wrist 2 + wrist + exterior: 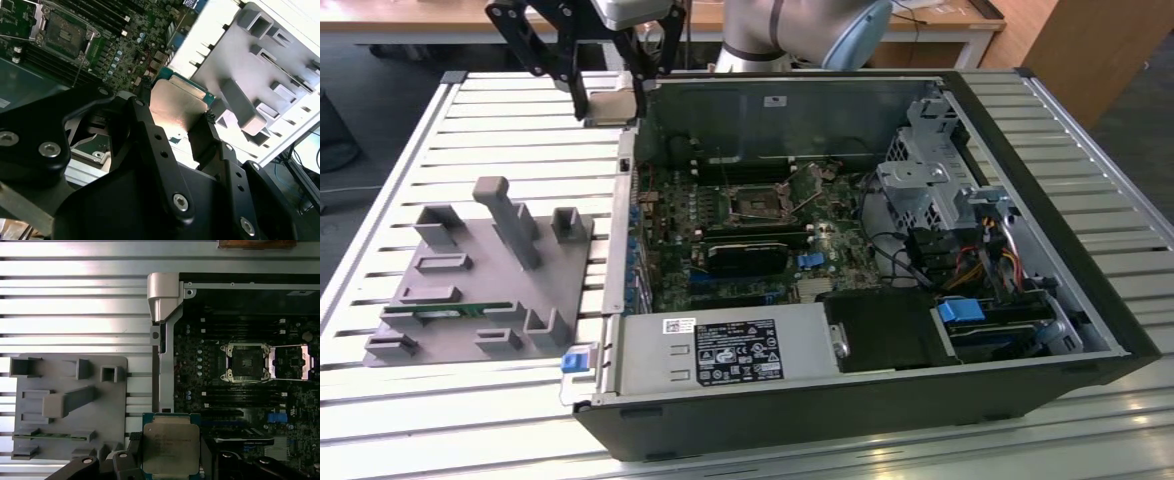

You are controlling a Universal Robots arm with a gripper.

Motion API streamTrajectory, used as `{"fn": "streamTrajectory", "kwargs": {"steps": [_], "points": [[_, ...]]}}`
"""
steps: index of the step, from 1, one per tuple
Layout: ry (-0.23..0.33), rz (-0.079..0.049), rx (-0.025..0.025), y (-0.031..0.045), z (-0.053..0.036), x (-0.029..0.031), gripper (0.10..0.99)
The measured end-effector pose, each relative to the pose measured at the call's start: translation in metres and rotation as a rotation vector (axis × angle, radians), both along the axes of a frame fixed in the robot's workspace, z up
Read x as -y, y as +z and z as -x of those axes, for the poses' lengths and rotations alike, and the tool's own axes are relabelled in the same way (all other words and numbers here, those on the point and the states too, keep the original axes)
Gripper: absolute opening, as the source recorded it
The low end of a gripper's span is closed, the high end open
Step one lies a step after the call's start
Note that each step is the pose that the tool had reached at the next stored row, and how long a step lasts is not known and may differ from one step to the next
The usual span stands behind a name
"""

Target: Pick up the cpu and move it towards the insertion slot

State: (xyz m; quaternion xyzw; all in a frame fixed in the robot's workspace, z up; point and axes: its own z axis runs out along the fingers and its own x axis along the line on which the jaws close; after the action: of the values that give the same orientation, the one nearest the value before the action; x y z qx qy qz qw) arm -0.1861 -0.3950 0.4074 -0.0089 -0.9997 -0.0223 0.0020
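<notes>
From the exterior view, I have the black two-fingered gripper [607,95] raised high over the slatted metal table [480,130], just outside the rear corner of the open black computer case [1067,330]. A pale square sits between its fingers there, which I take for the chip. The grey plastic parts holder [480,270] lies on the table well toward the exterior view's left of the case.

In the second wrist view, the gripper [175,120] is closed on the cpu [175,102], a flat square chip with a silvery metal top; one finger [150,130] presses each opposite edge.

In the first wrist view, the cpu [170,447] rides flat in the gripper [170,455], hanging over the case's side wall. The insertion slot [248,361], a square socket with a shiny metal frame and dark centre, sits on the green motherboard [295,405] inside the case, apart from the chip. I judge the slot lies inward across the wall and diagonally off from the held chip.
</notes>
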Motion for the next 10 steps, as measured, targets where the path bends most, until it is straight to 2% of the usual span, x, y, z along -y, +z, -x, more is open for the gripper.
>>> {"fn": "streamTrajectory", "kwargs": {"steps": [10], "points": [[0.000,0.000,0.0000,0.0000,-0.0100,-0.0001,0.545]]}}
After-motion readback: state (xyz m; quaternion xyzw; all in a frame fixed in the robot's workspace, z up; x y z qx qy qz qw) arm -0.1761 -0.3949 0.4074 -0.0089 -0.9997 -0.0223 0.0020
